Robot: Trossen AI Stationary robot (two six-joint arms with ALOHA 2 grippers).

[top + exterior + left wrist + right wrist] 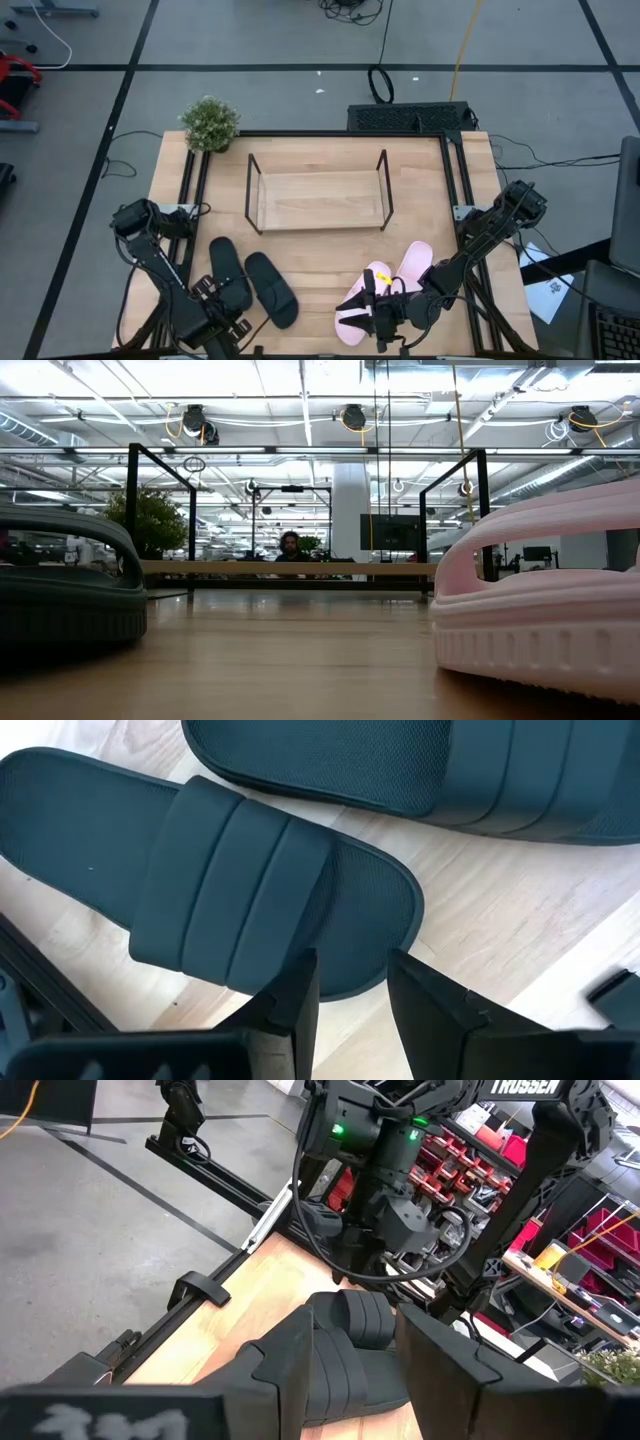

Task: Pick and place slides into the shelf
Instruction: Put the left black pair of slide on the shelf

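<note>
Your left claw [353, 970] is spread part way, with nothing between its fingers. It hangs just over the rounded end of one of the black slides [250, 890], and the pale wood of the table [520, 920] shows past that end. The other black slide [400, 765] lies close beside the first, sole down.

From above, you see both black slides [270, 290] side by side on the near left part of the table [320, 270], angled, with your left arm reaching over them from the left edge.

Your right claw [355, 1325] is also parted and carries nothing. It is held well up at the near right of the table, over the nearer of the two pink slides [358, 312]. It does not touch that slide. The second pink slide [414, 264] lies just beside the first, a little farther back.

Your shelf [320, 200] stands in the middle of the table beyond all four slides, and its wooden base is bare. A small potted plant [210, 123] sits at the far left corner.

From table height, a black slide [70, 595] fills the left edge and a pink one [545, 615] the right, with the shelf between them farther back and a person [290, 545] in the room beyond.
</note>
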